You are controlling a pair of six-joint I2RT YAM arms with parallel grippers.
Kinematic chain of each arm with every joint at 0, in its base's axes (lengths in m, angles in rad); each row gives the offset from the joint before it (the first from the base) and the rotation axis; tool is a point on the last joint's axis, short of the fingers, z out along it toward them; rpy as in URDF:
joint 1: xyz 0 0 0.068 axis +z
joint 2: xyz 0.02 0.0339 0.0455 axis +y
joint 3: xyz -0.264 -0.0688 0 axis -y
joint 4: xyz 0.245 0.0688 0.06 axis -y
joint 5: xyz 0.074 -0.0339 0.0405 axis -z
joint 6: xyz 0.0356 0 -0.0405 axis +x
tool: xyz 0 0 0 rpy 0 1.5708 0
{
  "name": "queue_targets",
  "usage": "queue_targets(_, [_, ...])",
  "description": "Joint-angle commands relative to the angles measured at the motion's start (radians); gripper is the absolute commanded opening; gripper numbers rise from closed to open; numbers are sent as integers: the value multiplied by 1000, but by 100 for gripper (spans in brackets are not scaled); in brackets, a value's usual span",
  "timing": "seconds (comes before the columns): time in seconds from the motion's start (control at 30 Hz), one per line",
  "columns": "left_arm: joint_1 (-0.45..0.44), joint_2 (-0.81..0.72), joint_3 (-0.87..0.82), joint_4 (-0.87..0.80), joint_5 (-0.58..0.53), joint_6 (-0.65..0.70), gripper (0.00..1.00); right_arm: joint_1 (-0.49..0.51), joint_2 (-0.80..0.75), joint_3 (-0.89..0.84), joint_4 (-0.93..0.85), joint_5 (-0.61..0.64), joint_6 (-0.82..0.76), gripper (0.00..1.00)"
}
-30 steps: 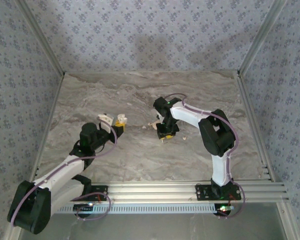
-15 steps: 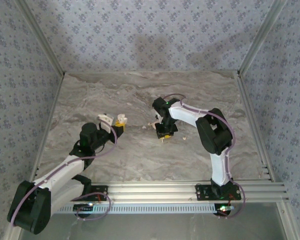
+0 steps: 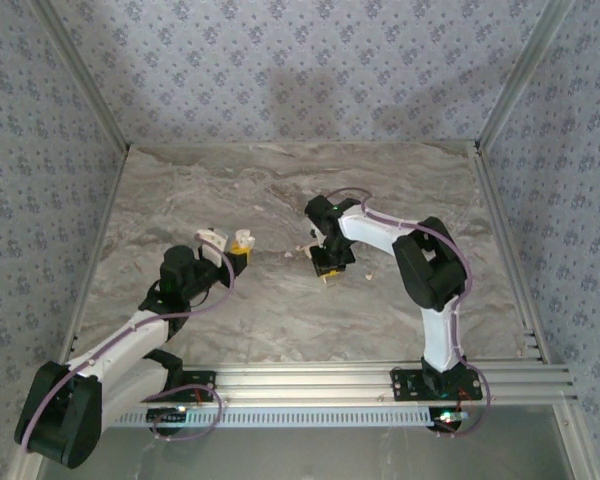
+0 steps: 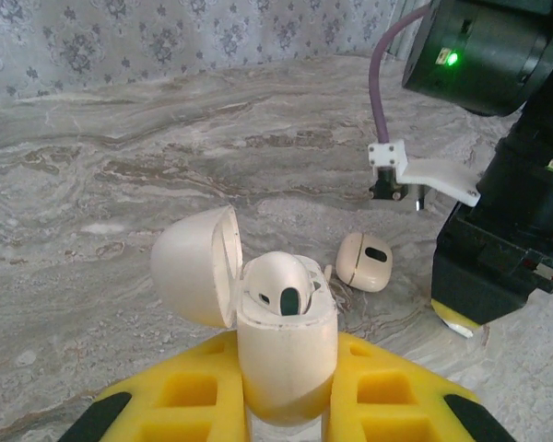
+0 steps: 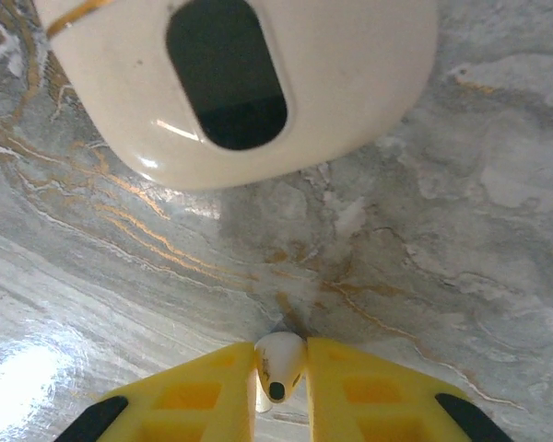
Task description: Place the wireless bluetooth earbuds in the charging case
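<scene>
Marble table (image 3: pixel 280 300); left gripper (image 4: pixel 288 401) snug around open charging case (image 4: pixel 281 336); in wrist close-up, right gripper (image 5: pixel 278 368) snug on, seemingly, an earbud (image 5: pixel 280 357).

White arm links (image 3: pixel 115 345), black joints (image 3: pixel 430 270), purple cables (image 4: pixel 378 92), yellow gripper fingers (image 4: pixel 387 396), green light (image 4: pixel 452 58).

1. From above it's soft, even light, medium bright. My arms drop only faint, short shadows on the table (image 3: pixel 280 310), and there's a big blurry dark patch on the far wall (image 3: pixel 300 100).
2. That overhead picture is kinda grainy, so small stuff turns to mush.
3. Left wrist cam: the charging case (image 4: pixel 286 336) in my left gripper (image 4: pixel 286 368) is crisp and evenly lit. The far wall goes soft.
4. Right wrist cam: white glare on the table at near left. The earbud (image 5: pixel 278 361) pinched in my right gripper (image 5: pixel 278 354) looks a bit fuzzy.
</scene>
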Motion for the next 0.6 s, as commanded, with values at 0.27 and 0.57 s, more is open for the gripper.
queue_targets(0.27, [-84,60,55,83,110,72,12,-9,-424,-311,388,80,-41,22])
queue_targets(0.57, [-205,274,188,195,177,114,12,-14,-752,-480,583,78,-139,22])
